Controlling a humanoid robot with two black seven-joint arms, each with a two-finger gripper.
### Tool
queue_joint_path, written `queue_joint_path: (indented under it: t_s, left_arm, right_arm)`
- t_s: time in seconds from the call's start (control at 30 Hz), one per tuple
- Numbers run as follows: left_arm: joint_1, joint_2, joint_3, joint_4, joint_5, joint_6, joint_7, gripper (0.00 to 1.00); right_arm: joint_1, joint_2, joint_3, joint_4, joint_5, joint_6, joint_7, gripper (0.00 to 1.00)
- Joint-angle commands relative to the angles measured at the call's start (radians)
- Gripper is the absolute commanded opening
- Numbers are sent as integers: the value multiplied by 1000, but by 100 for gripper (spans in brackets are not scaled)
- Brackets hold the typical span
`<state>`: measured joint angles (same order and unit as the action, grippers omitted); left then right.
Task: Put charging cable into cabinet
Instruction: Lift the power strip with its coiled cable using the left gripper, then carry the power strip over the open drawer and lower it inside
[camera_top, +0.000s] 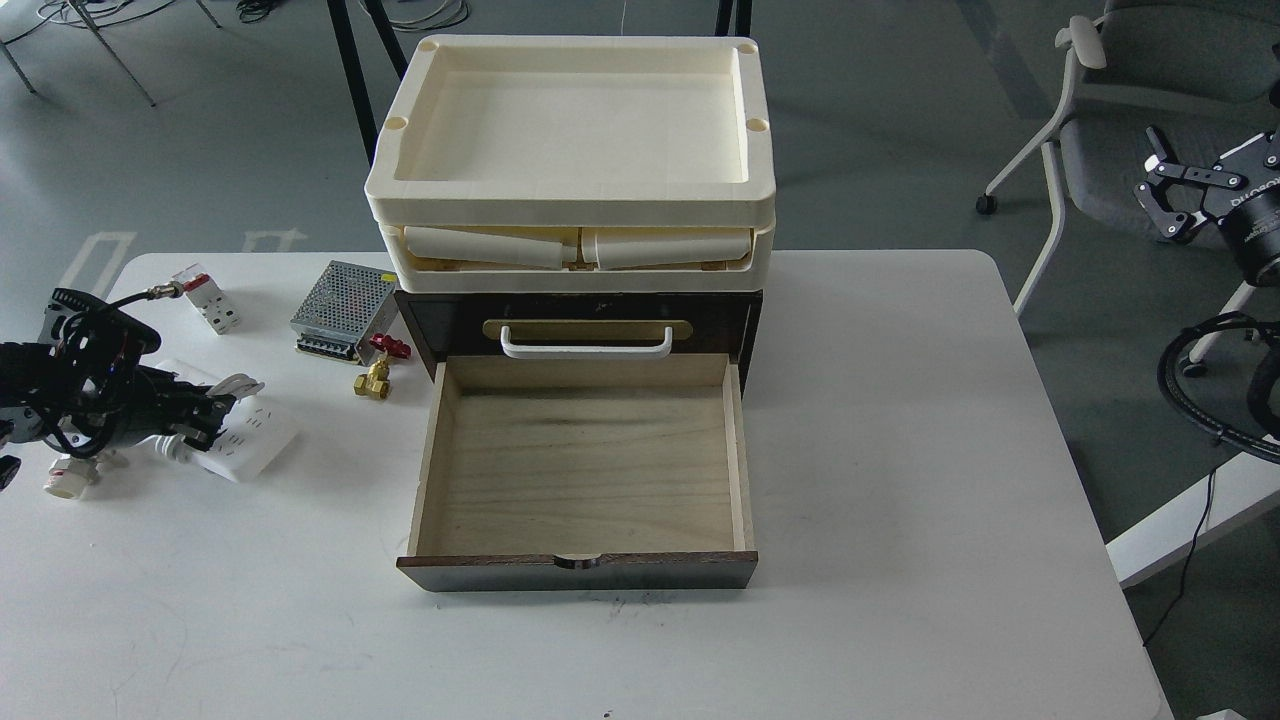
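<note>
charging cable (240, 440) held above surface (900, 450), left of cabinet (580, 320) with drawer (585, 470) pulled out. left hand (200, 415) on cable, gripping it. right hand (1165, 195) raised well off to the side, fingers spread.

The flat white rectangular power strip (240, 440), a thick white cord looped around its middle, hangs from the left gripper above the white table at the far left, its near end partly hidden. Well to its right stands the dark brown wooden cabinet (580, 320) (cream plastic trays stacked on top), its light plywood drawer (585, 470) pulled fully open.
</note>
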<state>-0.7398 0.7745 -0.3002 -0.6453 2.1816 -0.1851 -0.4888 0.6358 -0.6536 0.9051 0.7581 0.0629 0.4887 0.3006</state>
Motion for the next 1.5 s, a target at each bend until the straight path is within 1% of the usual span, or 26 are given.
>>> queue_joint_path:
  t_s: [0.0,0.07,0.13,0.2,0.33,0.43,0.6,0.67,0.8,0.9,1.07,1.23,1.33,1.47]
  left_arm:
    - [-19,20,-2,-8,0,4,0,0]
    - [-45,41,-3,-26,0,-7,0,0]
    - [-55,92,-5,-80,0,-16,0,0]
    - [-59,201,-13,-201,-5,-55,0,0]
    - [-75,434,-19,-511,-242,-212,0,0]
    - [-76,560,-17,-673,-403,-258,0,0]
    - [-67,649,-5,-865,-607,-281,0,0]
    - [-67,658,-5,-924,-711,-304,0,0]
    - [-67,648,-5,-1016,-891,-304,0,0]
    - [-66,600,-5,-1056,-994,-304,0,0]
    - [-59,455,-5,-1047,-1091,-304,0,0]
    - [-26,307,-7,-953,-1108,-249,0,0]
    - [-23,232,-5,-874,-1109,-260,0,0]
    - [16,181,-5,-809,-1109,-249,0,0]
  right_arm:
    - [-1,0,0,0,0,0,0,100]
    - [-2,0,1,0,0,0,0,100]
    - [-2,-1,1,-2,0,0,0,100]
    - [-2,-1,1,-2,0,0,0,100]
    - [-4,0,1,-10,3,0,0,100]
    - [-4,0,1,-10,3,0,0,100]
    - [-4,0,1,-10,3,0,0,100]
    - [-4,0,1,-10,0,0,0,100]
    - [-4,0,0,-19,3,0,0,100]
    - [-5,0,0,-26,3,0,0,100]
    - [-8,0,1,-26,3,0,0,100]
    - [-10,-1,1,-26,3,0,0,100]
    - [-10,-1,1,-26,3,0,0,100]
    - [-10,0,0,-36,3,0,0,100]
